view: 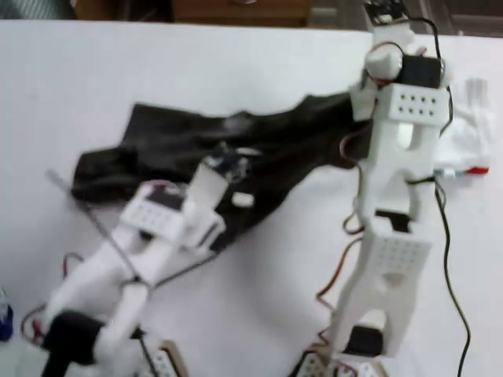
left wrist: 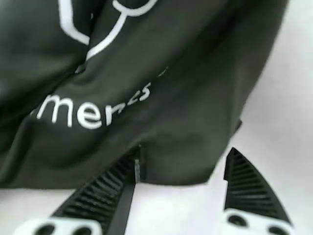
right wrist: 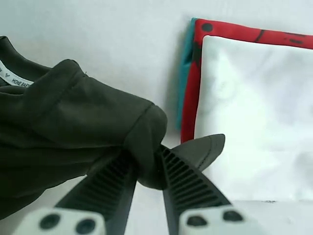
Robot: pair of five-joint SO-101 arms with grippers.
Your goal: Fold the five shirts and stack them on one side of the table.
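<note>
Right wrist view: the right hand (right wrist: 149, 169) clamps a bunched fold of the soft black shirt (right wrist: 73, 112) beside a folded stack (right wrist: 244, 122) on the tabletop (right wrist: 98, 29). The ribbed left hand (left wrist: 185, 155) stands apart at its hem.

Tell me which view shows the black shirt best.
High view: nearly the whole black shirt, crumpled on the table. Left wrist shows its print up close; right wrist, a fold in the right pincer.
</note>
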